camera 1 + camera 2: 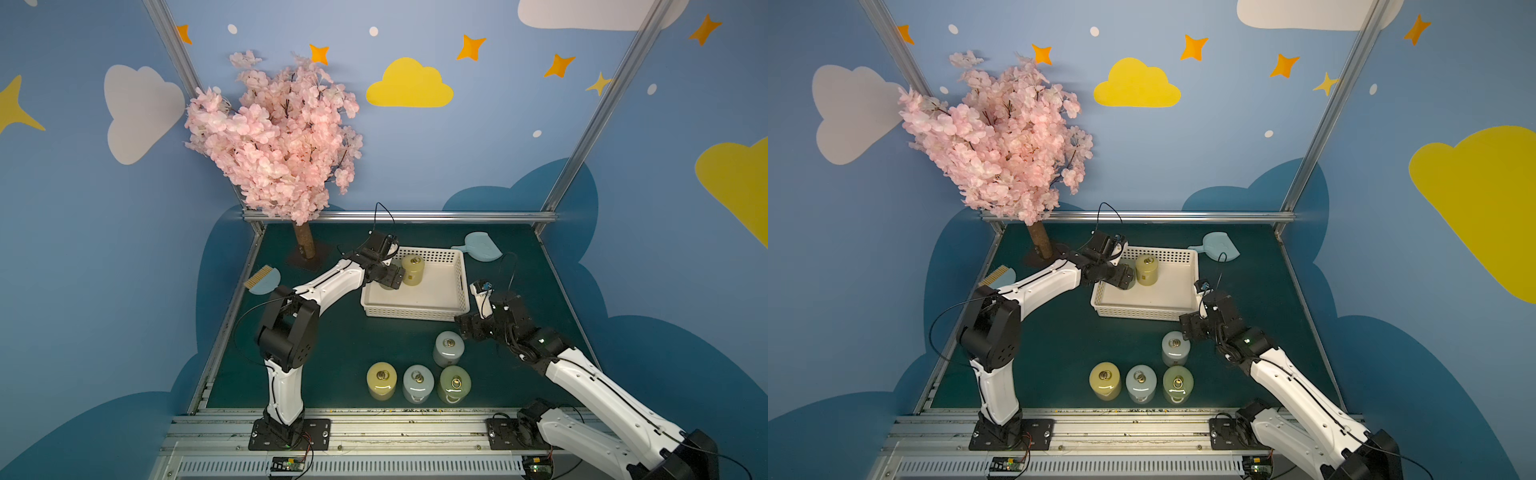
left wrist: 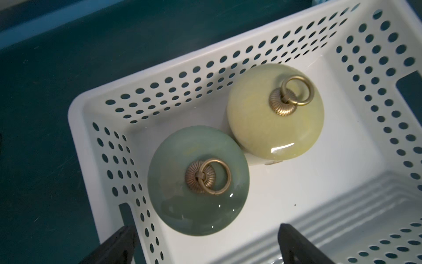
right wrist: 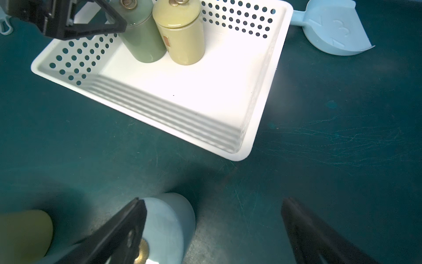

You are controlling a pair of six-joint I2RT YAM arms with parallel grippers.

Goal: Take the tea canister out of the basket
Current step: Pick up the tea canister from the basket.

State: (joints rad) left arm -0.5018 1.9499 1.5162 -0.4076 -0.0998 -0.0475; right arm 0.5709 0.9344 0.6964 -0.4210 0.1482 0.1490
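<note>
In both top views, lowest in the frame just past the aluminium rail (image 1: 374,419), three canisters stand in a row on the dark green mat (image 1: 332,353). They are a loose yellow canister (image 1: 381,380), a loose pale blue canister (image 1: 418,383) and a loose light green canister (image 1: 454,383). Just behind them, right of centre, stands a grey-blue canister (image 1: 448,348) (image 1: 1175,348) (image 3: 169,219). The right gripper (image 1: 467,326) (image 1: 1187,326) (image 3: 213,203) hangs just beside and above it, its claw spread wide with nothing between the fingers. In the right wrist view one finger (image 3: 127,224) crosses in front of that canister's lid, and I cannot tell whether they touch.

Farther back, at the centre of the frame, the white perforated basket (image 1: 411,313) (image 1: 1142,312) (image 2: 75,109) (image 3: 182,118) sits on the mat. Two canisters stand upright in its far left corner, close against each other, each with a brass ring on its lid. One is a green tea canister (image 2: 198,182) (image 3: 143,41), the other a yellow tea canister (image 1: 412,270) (image 1: 1147,270) (image 2: 274,112) (image 3: 180,36). The left gripper (image 1: 390,279) (image 1: 1121,278) (image 2: 206,228) hovers over the green one with its claw spread, gripping nothing. In both top views it hides most of that canister.

Beyond the basket, toward the upper right of the mat, lies a light-blue dustpan (image 1: 480,247) (image 3: 335,29). At the mat's left edge lies a small brush (image 1: 262,281). In the far left corner stands a pink blossom tree (image 1: 274,141).
</note>
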